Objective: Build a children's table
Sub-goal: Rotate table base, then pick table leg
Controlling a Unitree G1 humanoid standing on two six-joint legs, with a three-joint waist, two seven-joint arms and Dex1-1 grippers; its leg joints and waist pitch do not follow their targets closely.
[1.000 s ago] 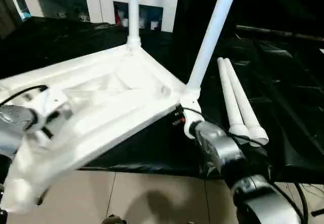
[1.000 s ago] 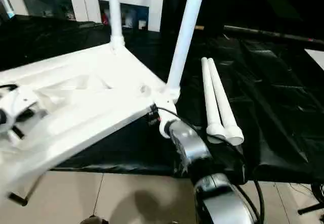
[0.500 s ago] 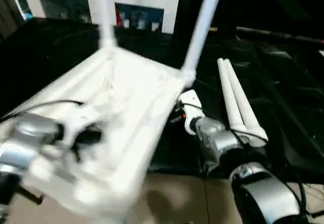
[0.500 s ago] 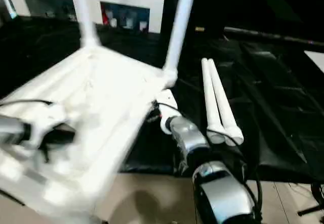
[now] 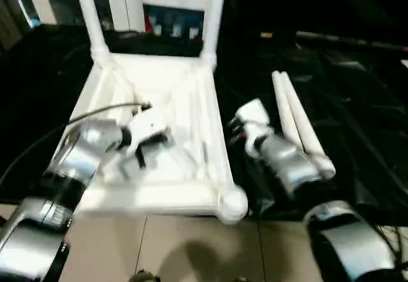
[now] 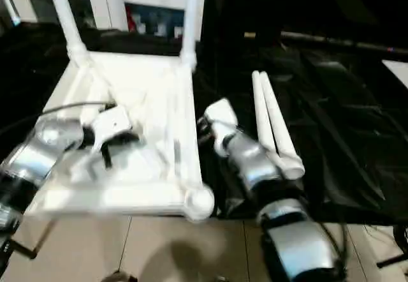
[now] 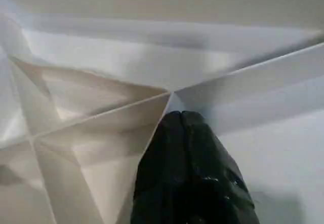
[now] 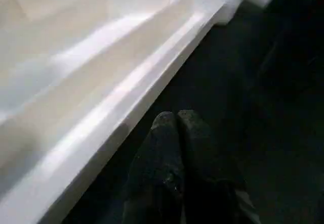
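Observation:
The white tabletop (image 5: 162,94) lies upside down on the black cloth, ribbed underside up. Two white legs (image 5: 89,20) (image 5: 213,14) stand in its far corner sockets. An empty round socket (image 5: 233,203) shows at the near right corner. Two loose legs (image 5: 296,119) lie side by side to the right. My left gripper (image 5: 145,151) reaches onto the underside, shut, its fingertips (image 7: 182,120) at a rib junction. Just off the tabletop's right rim (image 8: 152,72), my right gripper (image 5: 236,126) hangs over the cloth, shut, fingers (image 8: 174,125) together and holding nothing.
A white cabinet with glass doors (image 5: 127,1) stands behind the work surface. Black cloth (image 5: 357,103) covers the surface, wrinkled on the right. The tabletop's near edge lies along the surface's front edge, with tiled floor (image 5: 191,250) below.
The tabletop has swung round and settled flat, its standing legs moving left. My right gripper has let go of its corner and shut. The left arm moved with the tabletop.

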